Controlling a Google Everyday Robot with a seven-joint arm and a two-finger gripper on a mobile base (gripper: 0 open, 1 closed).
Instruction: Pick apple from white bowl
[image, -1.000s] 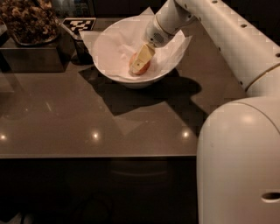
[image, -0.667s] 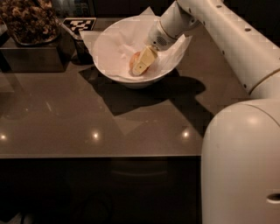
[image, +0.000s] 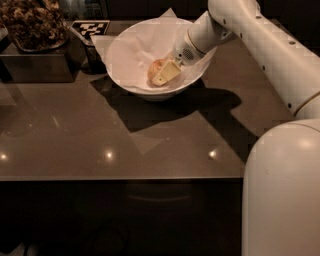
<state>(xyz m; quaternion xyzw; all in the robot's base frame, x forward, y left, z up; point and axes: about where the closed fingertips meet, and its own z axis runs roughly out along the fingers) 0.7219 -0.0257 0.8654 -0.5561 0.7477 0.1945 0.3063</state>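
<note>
The white bowl (image: 121, 62), lined with white paper, stands at the back middle of the dark table (image: 90, 135). The apple (image: 153, 68), pale red-orange, lies in the bottom of the bowl and is partly hidden by my gripper. My gripper (image: 162, 76) reaches down into the bowl from the right, right at the apple and touching or almost touching it. My white arm (image: 240, 30) slants in from the upper right over the bowl's rim.
A dark tray of brown clumpy snacks (image: 32, 25) stands at the back left. A black-and-white marker card (image: 90, 27) lies between it and the bowl. My white base (image: 282, 190) fills the lower right. The table's front edge runs below the middle.
The gripper has shifted slightly lower and to the right inside the bowl, and the apple now shows at its left side. The bowl has not moved.
</note>
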